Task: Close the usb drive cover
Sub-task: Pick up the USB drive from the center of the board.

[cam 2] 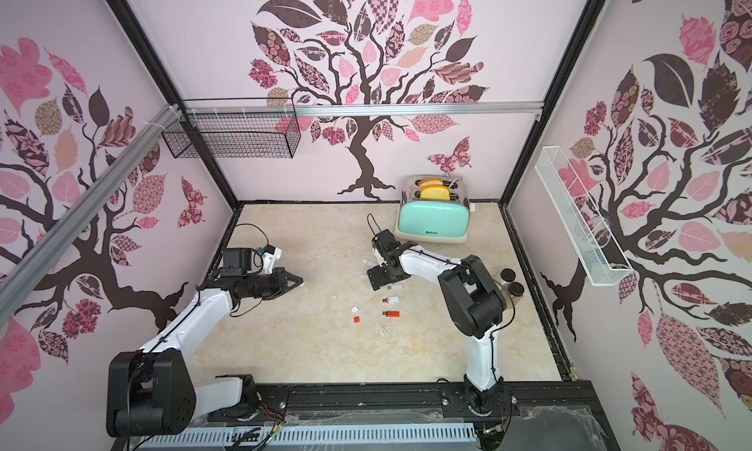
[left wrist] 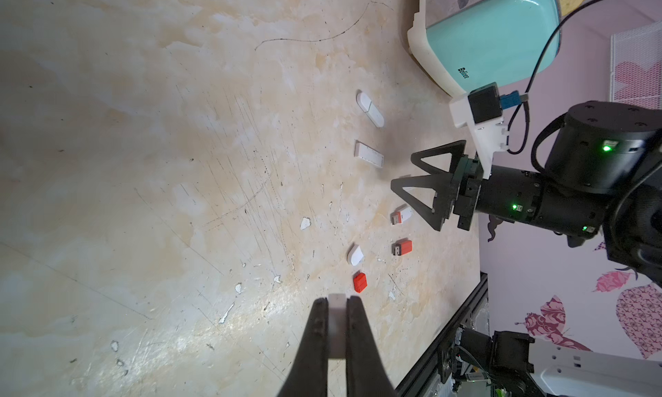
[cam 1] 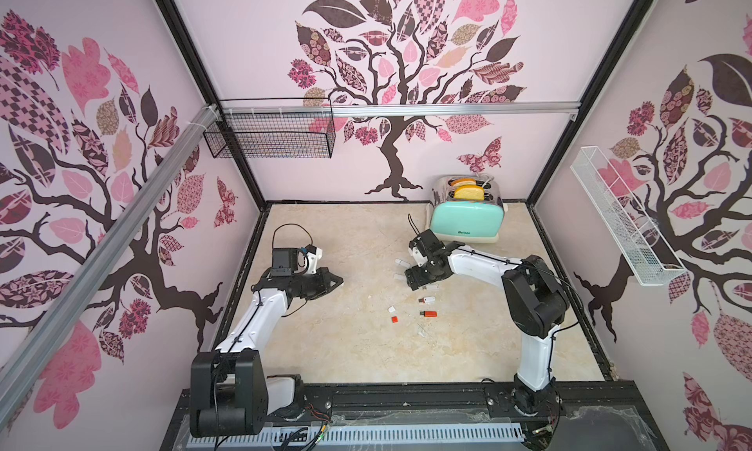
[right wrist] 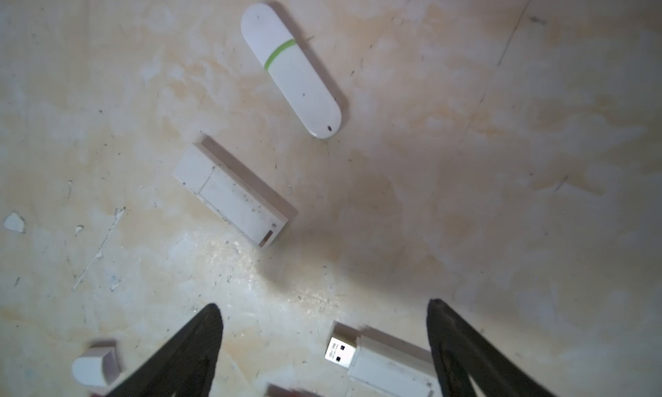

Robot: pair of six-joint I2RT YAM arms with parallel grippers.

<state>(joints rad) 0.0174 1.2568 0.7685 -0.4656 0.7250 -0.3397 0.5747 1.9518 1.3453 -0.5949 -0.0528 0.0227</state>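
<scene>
My left gripper (left wrist: 336, 300) is shut on a small white cover (left wrist: 336, 327) held off the table; in a top view it (cam 1: 339, 283) hovers left of centre. My right gripper (right wrist: 324, 307) stands open and low over an uncapped white usb drive (right wrist: 387, 366), whose metal plug is bare and which lies between the jaws, closer to one finger (right wrist: 451, 341). Nothing is gripped there. In a top view the right gripper (cam 1: 415, 280) points down near the table's middle.
Two capped white drives (right wrist: 290, 69) (right wrist: 231, 194) lie beyond the right gripper. Nearer the front are a white-and-red drive (cam 1: 428, 299), a red drive (cam 1: 429, 314), a loose white cap (cam 1: 392, 309) and a red cap (cam 1: 394, 319). A mint toaster (cam 1: 466, 221) stands at the back.
</scene>
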